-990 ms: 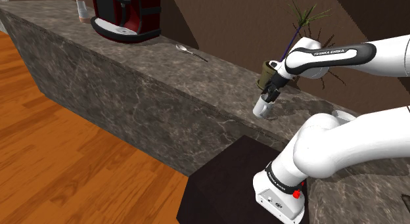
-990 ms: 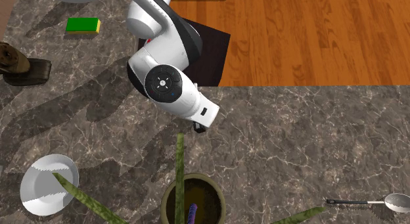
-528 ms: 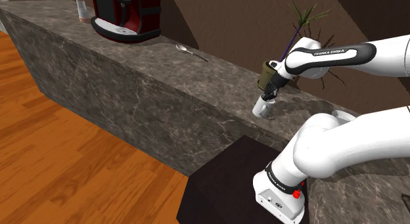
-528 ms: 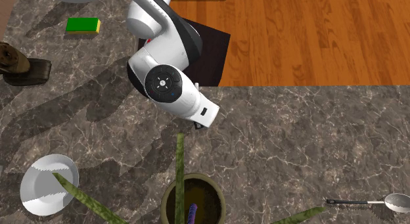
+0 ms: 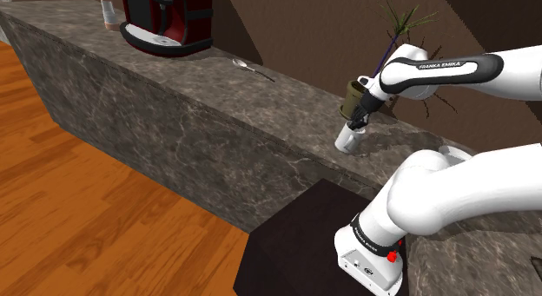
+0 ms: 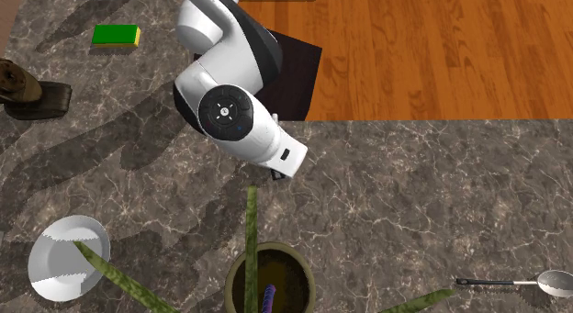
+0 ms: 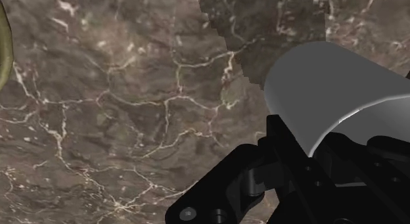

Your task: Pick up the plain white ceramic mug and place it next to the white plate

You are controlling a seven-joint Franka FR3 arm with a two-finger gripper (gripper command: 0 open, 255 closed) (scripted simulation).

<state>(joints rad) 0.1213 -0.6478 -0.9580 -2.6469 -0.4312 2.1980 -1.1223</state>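
The white mug [image 5: 349,140] hangs close above the dark marble counter [image 5: 217,99], near its front edge. My black gripper [image 5: 359,123] comes down on it from above and is shut on its rim. In the wrist view the mug's pale wall [image 7: 328,91] is clasped between the black fingers [image 7: 289,157], with marble beneath. In the second exterior view the arm's white hand [image 6: 243,128] covers the mug. The white plate [image 6: 66,256] lies far off toward that view's lower left, partly crossed by a plant leaf.
A potted plant [image 6: 269,279] stands just behind the mug, its pot [image 5: 354,96] beside my hand. A spoon [image 5: 252,69], a red coffee machine [image 5: 165,16] and a small bottle [image 5: 107,8] lie farther along. A green sponge [image 6: 116,34] sits near the stand [image 5: 295,242].
The fingers closed on the mug's rim. Since then the hand has risen a little, and the mug has come up and shifted slightly with it.
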